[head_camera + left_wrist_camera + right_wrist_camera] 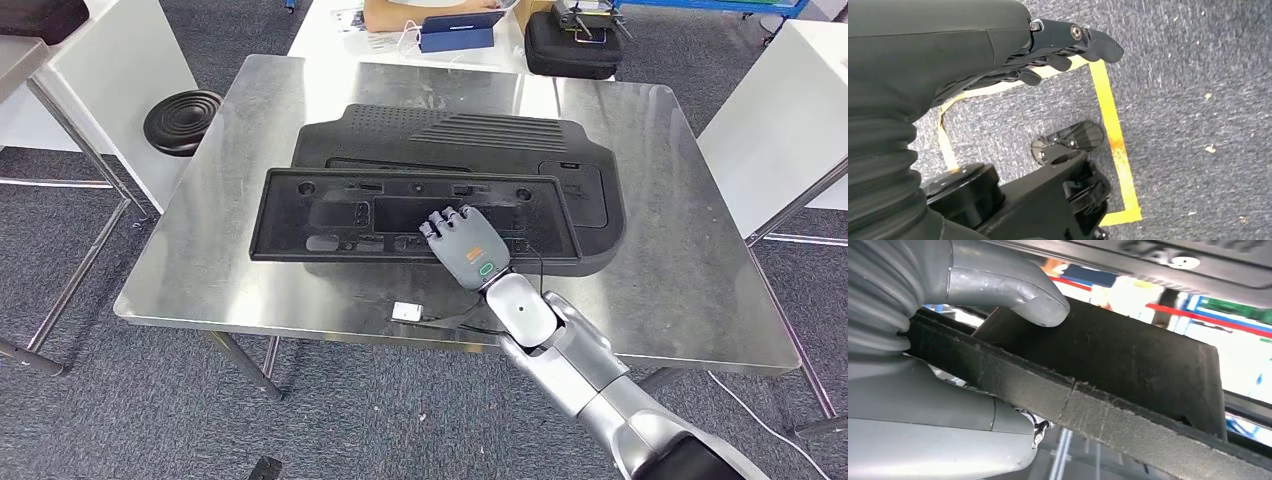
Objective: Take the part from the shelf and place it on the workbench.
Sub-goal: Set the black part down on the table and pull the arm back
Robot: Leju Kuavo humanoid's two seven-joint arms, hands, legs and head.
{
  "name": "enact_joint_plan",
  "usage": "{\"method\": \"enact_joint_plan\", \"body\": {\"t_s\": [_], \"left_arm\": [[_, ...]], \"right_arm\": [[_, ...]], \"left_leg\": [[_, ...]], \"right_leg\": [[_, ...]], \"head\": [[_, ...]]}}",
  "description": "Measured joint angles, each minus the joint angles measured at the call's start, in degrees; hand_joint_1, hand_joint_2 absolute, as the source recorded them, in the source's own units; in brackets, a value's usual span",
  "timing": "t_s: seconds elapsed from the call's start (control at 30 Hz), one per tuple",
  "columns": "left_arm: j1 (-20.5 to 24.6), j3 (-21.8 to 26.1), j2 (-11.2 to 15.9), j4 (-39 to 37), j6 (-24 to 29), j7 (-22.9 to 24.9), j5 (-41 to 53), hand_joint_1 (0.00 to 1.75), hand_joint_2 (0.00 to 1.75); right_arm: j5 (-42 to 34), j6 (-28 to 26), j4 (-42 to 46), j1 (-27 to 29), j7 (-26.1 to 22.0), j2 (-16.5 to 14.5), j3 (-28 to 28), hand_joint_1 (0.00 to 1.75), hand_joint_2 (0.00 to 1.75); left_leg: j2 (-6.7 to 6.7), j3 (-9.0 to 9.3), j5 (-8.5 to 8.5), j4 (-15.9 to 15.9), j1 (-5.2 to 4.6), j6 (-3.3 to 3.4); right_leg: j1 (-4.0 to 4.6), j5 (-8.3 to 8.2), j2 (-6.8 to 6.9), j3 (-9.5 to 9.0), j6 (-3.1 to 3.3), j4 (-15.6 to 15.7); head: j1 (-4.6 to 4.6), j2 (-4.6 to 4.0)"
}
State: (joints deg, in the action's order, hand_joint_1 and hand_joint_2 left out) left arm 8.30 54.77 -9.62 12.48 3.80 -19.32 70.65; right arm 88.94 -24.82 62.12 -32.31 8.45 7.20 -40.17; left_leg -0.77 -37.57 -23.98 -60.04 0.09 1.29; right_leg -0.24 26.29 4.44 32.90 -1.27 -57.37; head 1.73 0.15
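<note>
Right robot hand [463, 244] grasping near edge of long black part [330, 215], thumb [1040, 307] under rim, lowering it over larger black part; left robot hand [1058, 55] released, hanging.

The head view was bright and evenly lit from above, and sharp. The steel tabletop [300, 110] carried soft pale glare along its far side and a faint shadow beneath the black part [330, 215]. The left wrist view was clear on the carpet [1188, 100] but soft on the near cover. The right wrist view was blurred up close, its background washed out.
</note>
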Motion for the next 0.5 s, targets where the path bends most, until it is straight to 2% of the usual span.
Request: {"method": "enact_joint_plan", "body": {"t_s": [0.2,0.37,0.5], "left_arm": [[-0.19,-0.34,0.05,0.0,0.03,0.44,-0.18,0.0,1.75],[-0.31,-0.85,0.16,0.0,0.41,1.39,-0.72,0.0,1.75],[-0.58,-0.85,0.27,0.0,0.7,1.67,-1.08,0.0,1.75]], "right_arm": [[0.02,2.28,0.21,-0.83,2.73,1.64,0.1,1.75,1.75],[0.02,4.45,-0.4,-2.46,8.12,2.76,-1.37,1.75,1.75],[0.02,5.99,-0.97,-3.66,10.47,3.86,-2.25,1.75,1.75]], "left_leg": [[-0.12,-0.32,0.21,-0.03,-0.17,0.34],[-0.24,-0.32,0.38,-0.01,-0.02,0.36],[-0.29,-0.32,0.48,0.01,0.1,0.21]], "right_leg": [[0.0,-0.52,-0.06,-0.21,-0.82,0.09],[0.18,-0.56,-0.06,-0.09,-0.89,0.02],[0.31,-0.57,-0.08,-0.05,-0.89,-0.08]], "head": [[0.03,0.0],[0.05,0.0],[0.04,0.0]]}}
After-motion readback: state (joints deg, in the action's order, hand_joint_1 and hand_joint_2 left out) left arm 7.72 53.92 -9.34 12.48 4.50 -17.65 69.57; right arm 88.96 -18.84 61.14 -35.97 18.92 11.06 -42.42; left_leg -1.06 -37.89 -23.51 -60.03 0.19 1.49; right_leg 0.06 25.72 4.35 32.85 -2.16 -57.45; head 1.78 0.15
